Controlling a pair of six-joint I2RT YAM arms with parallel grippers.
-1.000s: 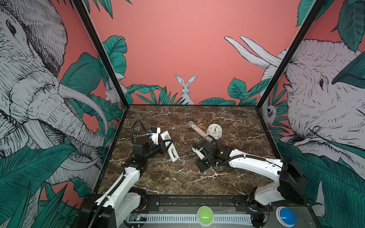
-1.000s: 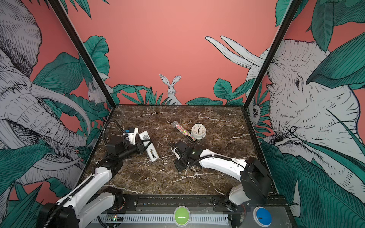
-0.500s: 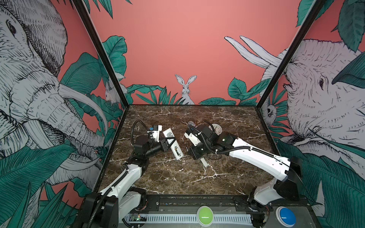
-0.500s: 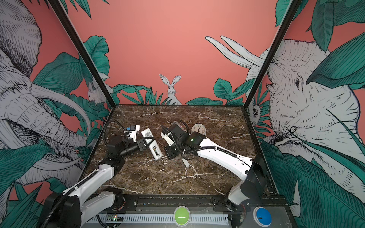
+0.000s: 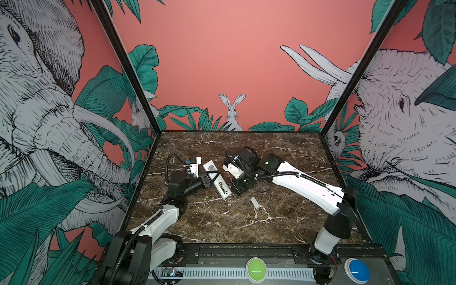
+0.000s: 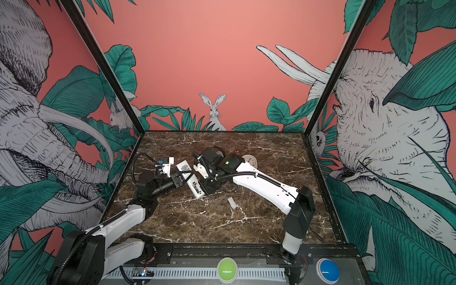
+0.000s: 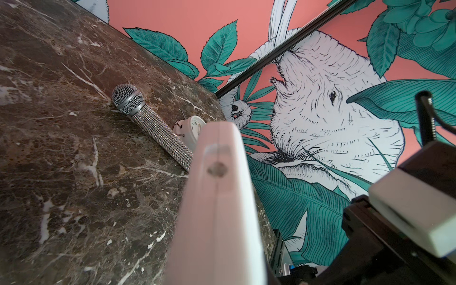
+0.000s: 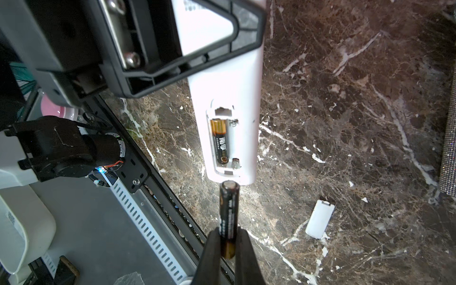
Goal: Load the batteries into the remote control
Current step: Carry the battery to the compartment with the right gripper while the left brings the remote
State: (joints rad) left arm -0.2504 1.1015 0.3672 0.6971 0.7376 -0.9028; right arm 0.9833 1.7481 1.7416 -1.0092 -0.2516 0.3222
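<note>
Right tool (image 8: 228,238): mine, clenched on the gold end of the held battery (image 8: 228,207), which points end-on at the foot of the remote control (image 8: 246,93), its free end just beside the casing edge. Left tool (image 5: 209,177): clenched across the remote control's middle, presenting it back up with the bay open; whether its foot touches the tabletop (image 8: 357,111) I cannot tell. Seated battery (image 8: 218,140): lies in one slot. Neighbouring slot (image 8: 233,143): bare, metal contact showing. Bay cover (image 8: 320,219): lies apart on the tabletop. Hazards, as I judge them: I grip only the battery's tail, so a push against the casing edge could pivot it or squirt it from my grip. The approach is end-on, whereas the slot likely wants it laid in at a slant against the contact. I cannot read the polarity from here. A hard press may twist the remote control in the left tool's narrow hold.
</note>
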